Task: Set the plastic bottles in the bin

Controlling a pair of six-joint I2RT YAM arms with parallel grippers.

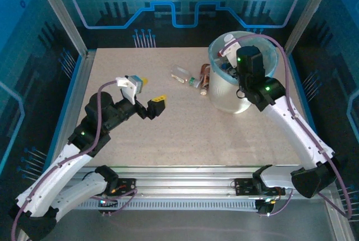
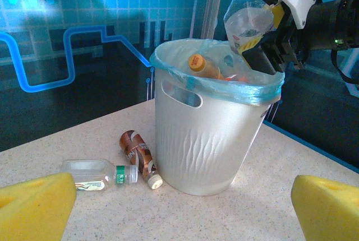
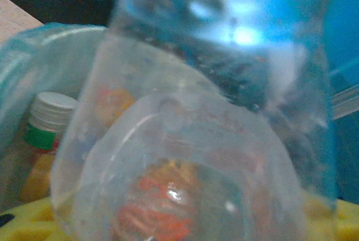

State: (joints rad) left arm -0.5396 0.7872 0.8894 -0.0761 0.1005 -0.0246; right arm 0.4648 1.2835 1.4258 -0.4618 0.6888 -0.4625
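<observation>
The bin (image 1: 238,92), a white bucket with a blue liner, stands at the back right and holds several plastic bottles (image 2: 202,66). My right gripper (image 1: 233,50) hangs over its rim, letting go of a clear white-capped plastic bottle (image 2: 245,19) that tilts above the opening. In the right wrist view that bottle (image 3: 190,157) blurs across the frame between the yellow pads (image 3: 22,224). Two plastic bottles lie on the table left of the bin: a clear one with a green band (image 2: 92,175) and a brown-labelled one (image 2: 137,152). My left gripper (image 1: 148,92) is open and holds nothing, well short of them.
The brown bottle (image 1: 205,78) lies close against the bin's left side, the clear one (image 1: 182,74) just left of it. Blue glass walls and metal posts (image 1: 61,17) ring the speckled table (image 1: 185,140). Bare tabletop lies between my left gripper and the bottles.
</observation>
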